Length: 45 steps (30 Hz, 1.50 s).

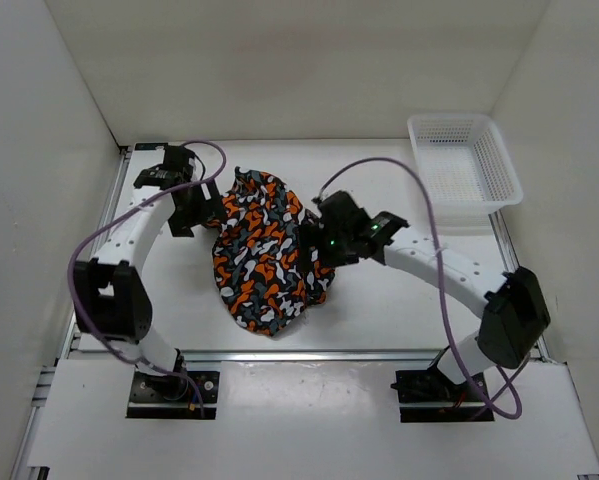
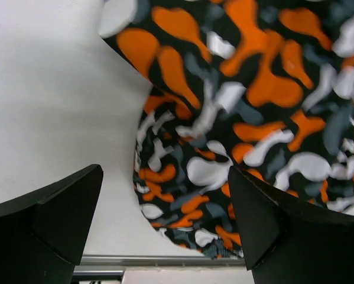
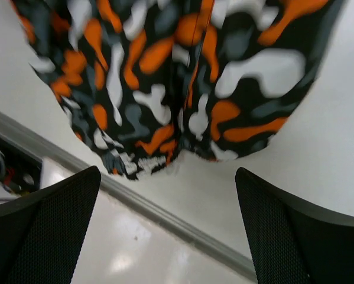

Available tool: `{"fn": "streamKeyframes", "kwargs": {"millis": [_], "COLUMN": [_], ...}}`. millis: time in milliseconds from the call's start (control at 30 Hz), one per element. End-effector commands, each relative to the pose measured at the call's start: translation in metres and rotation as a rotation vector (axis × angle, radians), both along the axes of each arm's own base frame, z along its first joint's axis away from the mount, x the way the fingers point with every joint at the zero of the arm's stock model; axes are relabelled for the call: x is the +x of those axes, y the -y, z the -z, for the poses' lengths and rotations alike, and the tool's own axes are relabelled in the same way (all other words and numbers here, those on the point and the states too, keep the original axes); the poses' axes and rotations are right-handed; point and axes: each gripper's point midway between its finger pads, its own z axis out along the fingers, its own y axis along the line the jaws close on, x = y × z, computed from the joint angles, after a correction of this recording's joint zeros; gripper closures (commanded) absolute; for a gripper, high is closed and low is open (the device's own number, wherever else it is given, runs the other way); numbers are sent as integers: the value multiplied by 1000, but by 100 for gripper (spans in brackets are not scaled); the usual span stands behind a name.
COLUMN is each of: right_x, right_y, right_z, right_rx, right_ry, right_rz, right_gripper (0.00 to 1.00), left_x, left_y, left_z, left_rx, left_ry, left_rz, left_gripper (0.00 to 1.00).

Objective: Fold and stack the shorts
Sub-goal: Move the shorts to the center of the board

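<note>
The shorts [image 1: 264, 250], soft fabric with an orange, black, grey and white camouflage print, lie spread on the white table between the arms. My left gripper [image 1: 201, 212] is open and empty at their left edge; in the left wrist view the shorts [image 2: 253, 112] fill the upper right between and beyond my fingers [image 2: 58, 213]. My right gripper [image 1: 317, 243] is open and empty over their right edge; in the right wrist view the shorts [image 3: 165, 77] lie ahead of my fingers [image 3: 283, 231], their hem near the table's front rail.
A white plastic mesh basket [image 1: 464, 160] stands at the back right. A metal rail [image 1: 309, 353] runs along the table's front edge. White walls enclose the table on three sides. Purple cables loop over both arms.
</note>
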Motion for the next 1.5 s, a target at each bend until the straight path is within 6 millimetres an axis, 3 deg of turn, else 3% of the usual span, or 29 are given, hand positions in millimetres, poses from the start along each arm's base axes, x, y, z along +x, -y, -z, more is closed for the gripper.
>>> {"fn": "streamKeyframes", "kwargs": {"millis": [0,33,100,200,233,333,367,433,467,700,733,800,833,867,933,967,1000,1033,1067,1100,1133,1167,1233,1267,1300,1333,1367,1400,1467], "right_x": [-23,-35,-46,-53,-50,-43,-35,-13,-2,104,120,138,161,172,185,190,190,191,182,178,172,157,142,129,106,101,79,68,59], "right_y": [-25,-36,-57,-81,-86,-93,-89,-70,-64,50,52,69,67,73,92,93,99,94,102,103,101,108,107,100,102,96,96,91,78], "right_z": [26,31,41,55,68,79,87,81,73,-6,-24,-30,-38,-38,-32,-38,-40,-61,-43,-44,-61,-35,-37,-30,-7,-2,21,27,35], "right_rx": [41,34,18,0,-17,-43,-76,-126,-130,-136,-120,-165,-178,-197,-245,-227,-213,-134,-129,-85,-13,-13,82,129,137,199,215,255,318], "right_ry": [-102,-107,-119,-143,-156,-167,-165,-123,-96,97,136,129,149,141,81,90,90,143,101,94,125,55,36,-6,-74,-102,-175,-223,-251], "right_rz": [-35,-76,-131,-179,-178,-171,-153,-91,-73,84,75,41,56,79,170,198,230,270,292,307,344,363,402,386,395,421,427,425,450], "right_gripper": [1,1,1,10,20,47,74,95,100,100,100,100,89,78,66,52,41,27,27,26,26,28,32,35,39,43,47,47,48], "left_x": [30,39,49,67,70,77,80,77,78,77,76,74,69,65,53,49,43,37,26,19,12,-2,-14,-24,-29,-32,-34,-33,-36], "left_y": [-5,-6,-7,-7,-6,-6,-6,-13,-17,-25,-21,-18,-12,-4,8,7,10,14,9,10,9,11,8,7,1,-3,-12,-16,-24], "left_z": [4,19,27,32,28,17,13,11,12,-49,-58,-69,-70,-70,-64,-61,-57,-53,-44,-39,-35,-28,-22,-21,-20,-22,-26,-26,-27], "left_rx": [-97,-103,-110,-111,-112,-114,-115,-106,-101,-107,-126,-144,-156,-165,-182,-182,-177,-177,-155,-146,-149,-147,-131,-130,-104,-87,-47,-26,12], "left_ry": [47,7,-6,1,12,44,55,43,44,172,186,208,206,203,178,167,155,143,123,111,100,82,73,67,60,66,83,87,90], "left_rz": [-35,-41,-47,-46,-46,-44,-43,-61,-62,-54,-40,-42,-44,-24,-23,-24,-32,-23,-47,-44,-53,-45,-42,-42,-57,-66,-90,-102,-123], "left_gripper": [1,1,1,17,33,68,89,90,90,90,90,90,90,90,90,90,90,90,90,90,87,68,32,16,0,0,0,0,34]}}
